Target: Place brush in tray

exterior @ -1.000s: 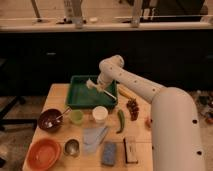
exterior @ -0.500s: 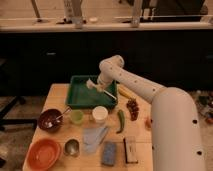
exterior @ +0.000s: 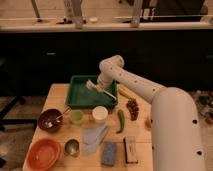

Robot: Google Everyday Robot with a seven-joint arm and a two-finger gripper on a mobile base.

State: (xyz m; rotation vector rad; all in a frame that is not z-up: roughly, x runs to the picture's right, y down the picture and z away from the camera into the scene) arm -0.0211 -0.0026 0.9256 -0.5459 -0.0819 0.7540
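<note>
I'm hovering my gripper [exterior: 101,86] over the tray [exterior: 75,100], pinching the brush [exterior: 102,90]; not released yet.

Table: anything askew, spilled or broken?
Nothing spilled or broken. The only oddity: the brush hangs tilted over the tray's right half, at the pincer, not lying flat. The blue cloth in front is crumpled.

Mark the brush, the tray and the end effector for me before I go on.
brush [exterior: 104,90], camera view, on its pale handle over the tray.
tray [exterior: 76,97], camera view, on the bare green floor at the left.
end effector [exterior: 101,84], camera view, at the arm's tip above the tray.
</note>
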